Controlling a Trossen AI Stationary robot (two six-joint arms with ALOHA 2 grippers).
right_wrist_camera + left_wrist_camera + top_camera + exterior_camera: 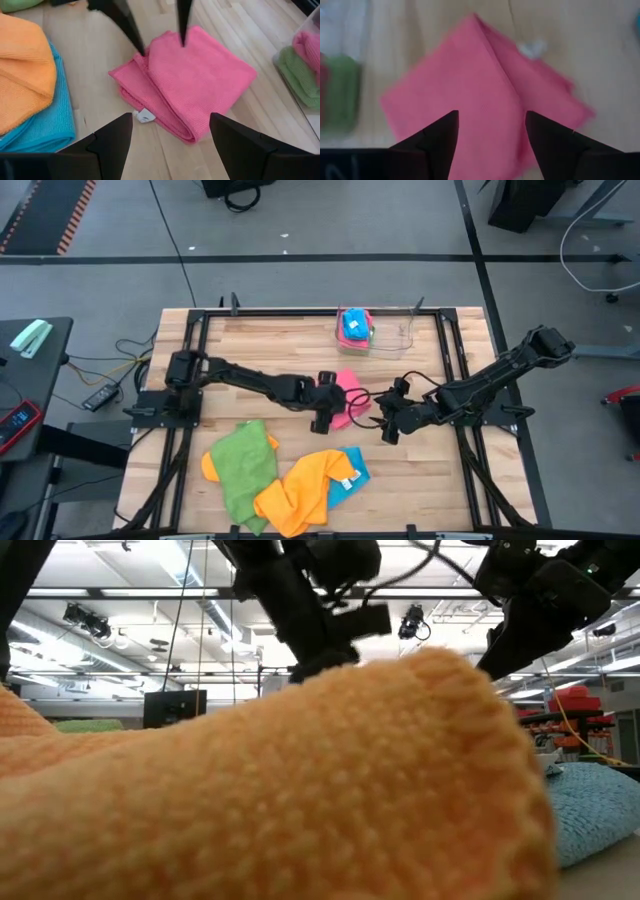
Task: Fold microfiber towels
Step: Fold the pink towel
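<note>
High view: both grippers are seen near the middle of the wooden table [260, 345], one on each side of a pink towel [349, 395] that lies only roughly folded, its layers skewed, with its white label partway along one edge. The left gripper [322, 418] is positioned directly over the pink towel's near edge; in the left wrist view its fingers [437, 140] are parted with pink cloth visible between them, and nothing is seen clamped, so the towel is judged released rather than held. The right gripper [388, 427] is stationed just beside the towel, toward the table's right edge; in the right wrist view its fingers [112, 140] are spread wide and carry nothing. A heap of unfolded towels is located at the table's near edge: a green towel [240, 465], an orange towel [305, 490] and a blue towel [352, 472] partly buried under the orange one. A clear tray [365, 330] at the far edge holds finished towels. The step in hand is judged to be completion of the pink fold. The next move is expected to require a grasp on the whole folded stack, layers kept together, for transfer to the tray, then selection of a towel from the heap.
</note>
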